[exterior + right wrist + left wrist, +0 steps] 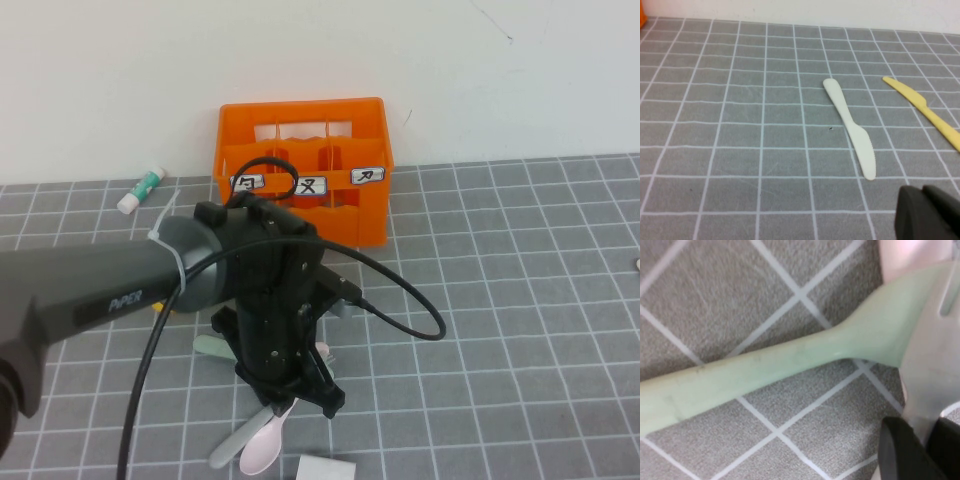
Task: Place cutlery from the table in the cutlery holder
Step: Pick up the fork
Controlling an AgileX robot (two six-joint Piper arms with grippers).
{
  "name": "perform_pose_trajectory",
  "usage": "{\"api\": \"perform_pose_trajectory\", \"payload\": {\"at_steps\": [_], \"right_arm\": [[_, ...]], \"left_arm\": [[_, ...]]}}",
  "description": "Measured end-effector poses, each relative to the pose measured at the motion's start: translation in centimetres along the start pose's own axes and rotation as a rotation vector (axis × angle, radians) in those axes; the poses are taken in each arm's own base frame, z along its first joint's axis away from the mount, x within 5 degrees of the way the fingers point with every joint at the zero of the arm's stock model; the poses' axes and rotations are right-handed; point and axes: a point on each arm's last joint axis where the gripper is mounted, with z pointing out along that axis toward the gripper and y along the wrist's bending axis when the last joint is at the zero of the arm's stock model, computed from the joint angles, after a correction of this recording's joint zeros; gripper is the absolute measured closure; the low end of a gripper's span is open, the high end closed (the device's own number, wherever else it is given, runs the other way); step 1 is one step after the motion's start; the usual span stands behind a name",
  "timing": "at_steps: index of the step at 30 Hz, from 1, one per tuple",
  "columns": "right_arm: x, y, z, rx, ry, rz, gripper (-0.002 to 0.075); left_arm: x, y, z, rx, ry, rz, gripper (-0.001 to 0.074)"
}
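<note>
the left gripper [300, 395] hangs low over the cutlery [262, 440] on the table [520, 330]; its fingers are nearly shut. the right gripper [930, 217] sits parked away, fingers pressed together. the mint-green spoon [765, 370] looks light, stiff and slick, so grip mid-handle.

Grey gridded surface [520, 300] has the orange holder [300, 165] at the back, glue stick [140, 190] left of it, pink spoon [268, 445] up front.

Left hand [290, 385] low over cutlery [262, 440], grip nearly shut.
</note>
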Motion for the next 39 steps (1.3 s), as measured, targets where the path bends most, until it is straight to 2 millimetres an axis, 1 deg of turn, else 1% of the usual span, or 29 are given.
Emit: {"api": "perform_pose_trajectory", "payload": {"at_steps": [1, 8, 10, 12, 14, 17, 19, 22, 25, 27, 29, 31, 33, 35, 38, 39], "right_arm": [[0.0, 0.0, 0.0, 0.0, 0.0, 0.0, 0.0729], [0.0, 0.0, 0.0, 0.0, 0.0, 0.0, 0.0729], [0.0, 0.0, 0.0, 0.0, 0.0, 0.0, 0.0729], [0.0, 0.0, 0.0, 0.0, 0.0, 0.0, 0.0729], [0.0, 0.0, 0.0, 0.0, 0.0, 0.0, 0.0729], [0.0, 0.0, 0.0, 0.0, 0.0, 0.0, 0.0729], [0.0, 0.0, 0.0, 0.0, 0.0, 0.0, 0.0729], [0.0, 0.0, 0.0, 0.0, 0.0, 0.0, 0.0729], [0.0, 0.0, 0.0, 0.0, 0.0, 0.0, 0.0729], [0.0, 0.0, 0.0, 0.0, 0.0, 0.0, 0.0729], [0.0, 0.0, 0.0, 0.0, 0.0, 0.0, 0.0729], [0.0, 0.0, 0.0, 0.0, 0.0, 0.0, 0.0729], [0.0, 0.0, 0.0, 0.0, 0.0, 0.0, 0.0729], [0.0, 0.0, 0.0, 0.0, 0.0, 0.0, 0.0729], [0.0, 0.0, 0.0, 0.0, 0.0, 0.0, 0.0729], [0.0, 0.0, 0.0, 0.0, 0.0, 0.0, 0.0729]], "left_arm": [[0.0, 0.0, 0.0, -0.002, 0.0, 0.001, 0.0662], [0.0, 0.0, -0.1, -0.003, -0.006, 0.002, 0.0662], [-0.1, 0.0, -0.7, -0.001, -0.031, 0.001, 0.0663], [0.1, 0.1, -1.3, 0.0, -0.061, 0.0, 0.0679], [0.2, 0.1, -2.4, 0.0, -0.103, -0.001, 0.071], [0.7, 0.2, -5.9, 0.001, -0.222, -0.003, 0.0728], [1.3, 0.3, -8.5, 0.002, -0.311, -0.005, 0.073], [2.4, 0.4, -11.7, 0.003, -0.416, -0.008, 0.0734], [3.4, 0.5, -13.7, 0.004, -0.471, -0.01, 0.0735], [3.9, 0.5, -14.1, 0.003, -0.454, -0.011, 0.0735], [4.3, 0.5, -13.8, 0.001, -0.402, -0.011, 0.0735], [4.5, 0.5, -13.1, 0.001, -0.328, -0.01, 0.0724], [4.5, 0.4, -12.0, 0.005, -0.246, -0.003, 0.0682], [4.3, 0.2, -10.5, 0.024, -0.162, 0.013, 0.0596], [3.8, -0.3, -9.0, 0.067, -0.104, 0.016, 0.042], [3.7, -0.4, -8.7, 0.081, -0.099, 0.017, 0.0378]]}}
